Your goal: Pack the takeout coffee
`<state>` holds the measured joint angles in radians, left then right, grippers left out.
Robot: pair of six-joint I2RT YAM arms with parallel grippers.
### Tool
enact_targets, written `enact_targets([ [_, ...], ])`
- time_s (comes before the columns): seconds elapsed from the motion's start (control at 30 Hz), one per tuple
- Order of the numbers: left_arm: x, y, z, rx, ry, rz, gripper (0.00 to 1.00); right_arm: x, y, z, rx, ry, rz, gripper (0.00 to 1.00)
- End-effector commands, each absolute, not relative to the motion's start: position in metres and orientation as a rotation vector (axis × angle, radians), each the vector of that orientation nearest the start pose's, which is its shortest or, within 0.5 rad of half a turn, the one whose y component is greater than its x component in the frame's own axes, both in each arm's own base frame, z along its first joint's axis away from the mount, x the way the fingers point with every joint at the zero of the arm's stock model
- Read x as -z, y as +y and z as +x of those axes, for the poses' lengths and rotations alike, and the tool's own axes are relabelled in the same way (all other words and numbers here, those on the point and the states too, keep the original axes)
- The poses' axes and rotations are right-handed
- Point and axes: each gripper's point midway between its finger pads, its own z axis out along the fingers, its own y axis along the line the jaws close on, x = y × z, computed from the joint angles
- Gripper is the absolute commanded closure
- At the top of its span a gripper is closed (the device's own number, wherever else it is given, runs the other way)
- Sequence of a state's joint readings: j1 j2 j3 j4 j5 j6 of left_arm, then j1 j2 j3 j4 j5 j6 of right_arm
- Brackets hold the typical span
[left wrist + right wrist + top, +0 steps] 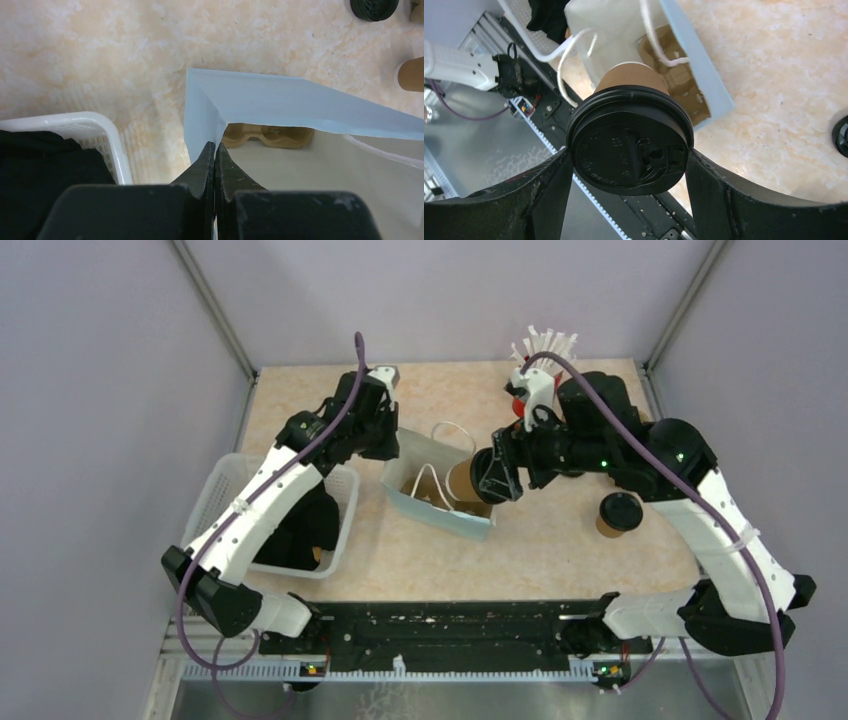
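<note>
- White plastic basket (112, 140) holding black cloth (45, 165): just left of the jaws of the left gripper (215, 150).
- Pale blue paper bag (280, 105), cardboard cup carrier (270, 135) inside: its edge pinched between those jaws.
- Red cup (516, 405) of white straws (545, 343): behind the jaws of the right gripper (490, 478).
- Beige marbled table (560, 560): beneath both.

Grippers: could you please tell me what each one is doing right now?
Left gripper: closed on the blue bag's edge.
Right gripper: holding a lidded coffee cup.

The red cup (516, 404) at the far edge of the table (450, 390) is mostly hidden by the right arm (640, 455); one coffee cup (412, 74) is cut off in the left wrist view.
</note>
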<state>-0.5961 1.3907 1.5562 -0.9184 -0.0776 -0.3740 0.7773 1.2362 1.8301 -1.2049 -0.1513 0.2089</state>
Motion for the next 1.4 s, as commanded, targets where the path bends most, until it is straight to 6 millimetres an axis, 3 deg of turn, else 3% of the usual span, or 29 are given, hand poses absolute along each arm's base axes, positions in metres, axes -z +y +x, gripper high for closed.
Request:
enact_targets([
  [0.0, -0.309, -0.212, 0.323, 0.416, 2.193, 0.215, 1.0, -0.387, 0.23, 0.174, -0.665, 2.09, -0.741, 0.37],
  [0.37, -0.347, -0.215, 0.325, 0.545, 1.819, 0.228, 1.0, -0.36, 0.245, 0.169, -0.529, 2.072, -0.828, 0.39],
  [0.77, -0.313, -0.207, 0.319, 0.507, 1.953, 0.179, 1.0, -0.345, 0.242, 0.168, -0.367, 2.012, -0.961, 0.4],
  [0.9, -0.309, -0.213, 0.315, 0.526, 1.998, 0.21, 1.0, -0.338, 0.239, 0.171, -0.308, 1.984, -1.035, 0.4],
  [1.17, -0.295, -0.208, 0.309, 0.516, 2.051, 0.176, 1.0, -0.337, 0.258, 0.183, -0.272, 1.923, -1.111, 0.4],
  [1.37, -0.297, -0.209, 0.307, 0.532, 2.035, 0.186, 1.0, -0.333, 0.263, 0.198, -0.152, 1.884, -1.201, 0.4],
])
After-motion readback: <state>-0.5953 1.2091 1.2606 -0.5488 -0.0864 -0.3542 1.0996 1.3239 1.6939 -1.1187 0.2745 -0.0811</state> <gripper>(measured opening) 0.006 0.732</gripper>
